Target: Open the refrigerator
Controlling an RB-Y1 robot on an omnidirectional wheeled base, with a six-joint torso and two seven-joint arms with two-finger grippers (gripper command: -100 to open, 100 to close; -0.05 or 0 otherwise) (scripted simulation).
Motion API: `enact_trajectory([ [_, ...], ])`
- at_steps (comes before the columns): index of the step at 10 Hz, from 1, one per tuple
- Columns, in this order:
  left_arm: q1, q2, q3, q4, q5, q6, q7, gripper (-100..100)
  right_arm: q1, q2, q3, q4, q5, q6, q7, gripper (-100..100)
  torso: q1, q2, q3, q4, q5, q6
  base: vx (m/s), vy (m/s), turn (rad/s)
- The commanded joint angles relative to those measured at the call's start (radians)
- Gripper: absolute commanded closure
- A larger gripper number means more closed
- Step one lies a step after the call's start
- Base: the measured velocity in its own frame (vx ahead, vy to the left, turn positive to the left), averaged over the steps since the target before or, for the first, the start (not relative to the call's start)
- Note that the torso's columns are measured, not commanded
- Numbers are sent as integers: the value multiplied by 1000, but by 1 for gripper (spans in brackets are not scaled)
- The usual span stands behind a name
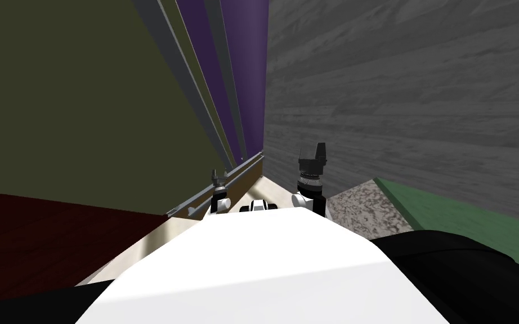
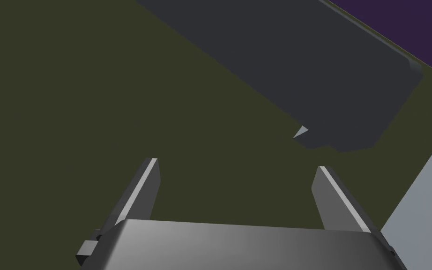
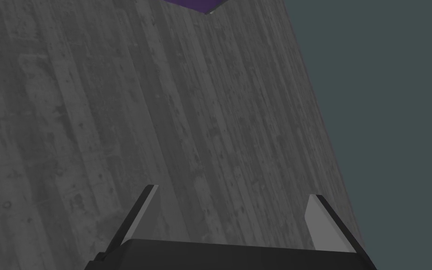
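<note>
The refrigerator's flat olive-green front [image 1: 84, 101] rises on my left, with a long grey handle bar [image 1: 179, 67] along its edge. My left gripper [image 1: 219, 175] is held up close to that front, beside a low grey bar [image 1: 236, 175]. In the left wrist view the gripper [image 2: 236, 165] is open and holds nothing; the olive front [image 2: 70, 93] lies beyond its fingers. A dark grey slab-like handle [image 2: 304, 61] lies a little past one fingertip, and a light grey bar [image 2: 426, 206] runs beside it. My right gripper [image 1: 313, 154] is raised toward a grey wall, open and empty [image 3: 234, 192].
Purple panels [image 1: 247, 56] stand beside the olive front, in the corner with the grey plank-textured wall [image 1: 410, 84]. There is a green surface [image 1: 466, 214] at my right and a speckled upright side beneath it. A dark red upright front stands at my left.
</note>
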Motion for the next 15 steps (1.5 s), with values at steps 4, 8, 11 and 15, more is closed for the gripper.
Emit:
enact_trajectory([
  [4,-35,-74,-2,107,32,-33,53,-100,0,0,0,0,0,0,0,0,0,0,0,0,0,0,63,-58,13],
  [8,-57,-84,8,85,39,12,45,-100,0,0,0,0,0,0,0,0,1,0,0,0,0,0,32,-9,19],
  [11,-44,-85,2,99,36,-14,52,100,0,0,0,0,0,0,0,0,1,-3,-2,0,0,1,6,4,-4],
  [15,-49,-67,-50,84,19,1,78,100,-1,0,0,0,0,0,0,0,1,3,2,-1,3,5,-115,56,-100],
])
